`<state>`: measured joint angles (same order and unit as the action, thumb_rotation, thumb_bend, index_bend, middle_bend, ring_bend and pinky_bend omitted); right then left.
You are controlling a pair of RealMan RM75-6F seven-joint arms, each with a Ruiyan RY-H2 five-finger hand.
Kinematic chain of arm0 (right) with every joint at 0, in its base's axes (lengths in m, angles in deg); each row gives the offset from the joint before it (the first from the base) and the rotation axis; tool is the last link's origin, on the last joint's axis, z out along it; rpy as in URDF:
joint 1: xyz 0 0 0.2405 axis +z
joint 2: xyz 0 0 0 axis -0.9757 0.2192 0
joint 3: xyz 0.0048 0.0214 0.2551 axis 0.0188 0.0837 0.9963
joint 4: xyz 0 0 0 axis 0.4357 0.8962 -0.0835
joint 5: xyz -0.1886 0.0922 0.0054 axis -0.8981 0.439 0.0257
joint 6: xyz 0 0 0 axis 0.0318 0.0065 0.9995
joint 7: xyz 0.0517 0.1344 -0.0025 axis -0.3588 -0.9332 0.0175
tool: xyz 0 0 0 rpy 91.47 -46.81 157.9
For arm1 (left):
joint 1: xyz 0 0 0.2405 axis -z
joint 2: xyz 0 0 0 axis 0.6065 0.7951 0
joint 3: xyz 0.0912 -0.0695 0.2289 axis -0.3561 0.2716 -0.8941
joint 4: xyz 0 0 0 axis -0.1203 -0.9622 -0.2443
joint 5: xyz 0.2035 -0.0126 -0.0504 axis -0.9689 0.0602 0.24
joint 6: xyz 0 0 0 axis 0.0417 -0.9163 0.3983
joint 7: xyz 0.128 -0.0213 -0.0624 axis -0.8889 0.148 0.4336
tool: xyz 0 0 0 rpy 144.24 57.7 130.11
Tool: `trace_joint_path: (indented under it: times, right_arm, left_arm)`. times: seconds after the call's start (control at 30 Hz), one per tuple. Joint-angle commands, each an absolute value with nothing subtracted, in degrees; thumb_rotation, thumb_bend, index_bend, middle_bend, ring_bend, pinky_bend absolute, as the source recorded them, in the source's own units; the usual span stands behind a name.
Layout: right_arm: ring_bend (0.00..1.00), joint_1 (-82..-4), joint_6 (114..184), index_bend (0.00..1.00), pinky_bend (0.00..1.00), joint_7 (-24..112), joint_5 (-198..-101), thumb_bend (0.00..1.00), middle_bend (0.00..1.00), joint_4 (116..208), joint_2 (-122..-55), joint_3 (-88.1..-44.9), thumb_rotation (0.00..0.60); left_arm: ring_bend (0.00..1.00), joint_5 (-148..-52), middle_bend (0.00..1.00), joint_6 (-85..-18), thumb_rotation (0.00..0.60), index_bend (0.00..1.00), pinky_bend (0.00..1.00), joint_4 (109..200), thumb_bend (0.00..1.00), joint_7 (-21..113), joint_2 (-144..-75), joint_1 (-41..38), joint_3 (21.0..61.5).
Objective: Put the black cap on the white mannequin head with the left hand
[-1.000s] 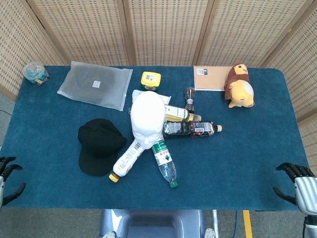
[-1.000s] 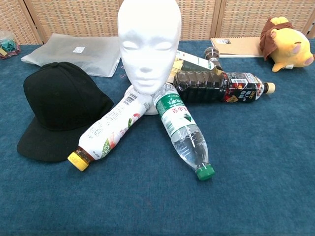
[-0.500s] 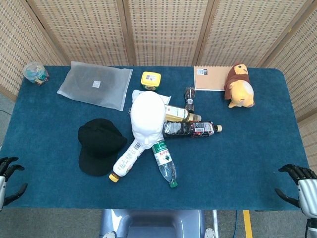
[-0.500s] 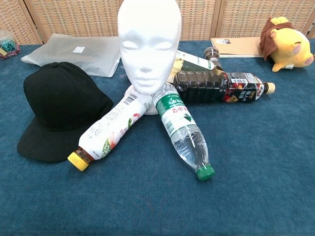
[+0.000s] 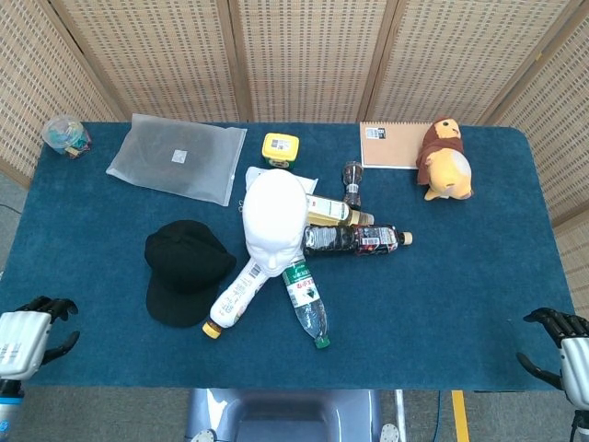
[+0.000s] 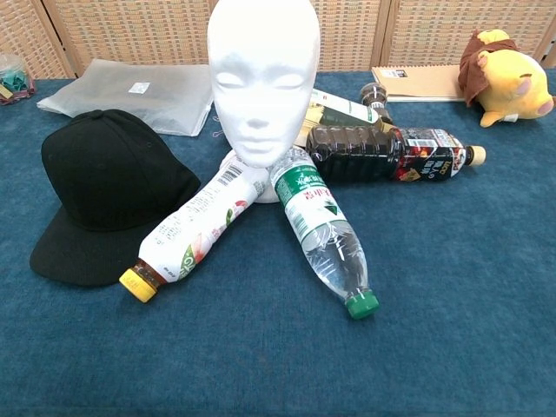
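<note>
The black cap (image 5: 187, 270) lies flat on the blue table, left of the white mannequin head (image 5: 274, 221), which stands upright at the centre. In the chest view the black cap (image 6: 109, 200) sits at the left, its brim toward me, beside the mannequin head (image 6: 262, 80). My left hand (image 5: 28, 335) is at the table's front left corner, well away from the cap, fingers apart and holding nothing. My right hand (image 5: 563, 348) is at the front right corner, also spread and empty. Neither hand shows in the chest view.
Several bottles lie around the head's base: a white-labelled bottle (image 5: 237, 296), a clear water bottle (image 5: 306, 302), a dark bottle (image 5: 354, 239). A plastic bag (image 5: 177, 158), yellow box (image 5: 280, 148), notebook (image 5: 391, 145) and plush toy (image 5: 445, 160) lie further back.
My left hand has moved right and into fuller view at the front left corner. My right hand has barely moved at the front right. The cap and head have not moved.
</note>
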<state>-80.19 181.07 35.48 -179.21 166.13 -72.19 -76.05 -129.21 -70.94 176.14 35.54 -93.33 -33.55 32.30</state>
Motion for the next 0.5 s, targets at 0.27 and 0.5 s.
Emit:
trace_joint_path:
  times: [0.27,0.5]
  right_arm:
    - [0.34,-80.58,181.83,0.37,0.3,35.15,-179.34,0.17,0.34,165.87,-72.11,-75.91,0.6]
    - [0.34,-80.78,181.66,0.37,0.3,34.64,-178.86,0.17,0.34,165.47,-72.17,-75.81,0.6]
  left_arm:
    - [0.55,-127.62,0.73,-61.23,0.6,0.67,0.72,170.97,0.2,34.65,-101.05,-27.04,33.48]
    - [0.55,-126.91,0.73,-58.12,0.6,0.67,0.74,169.4,0.16,30.72,-106.39,-24.46,33.64]
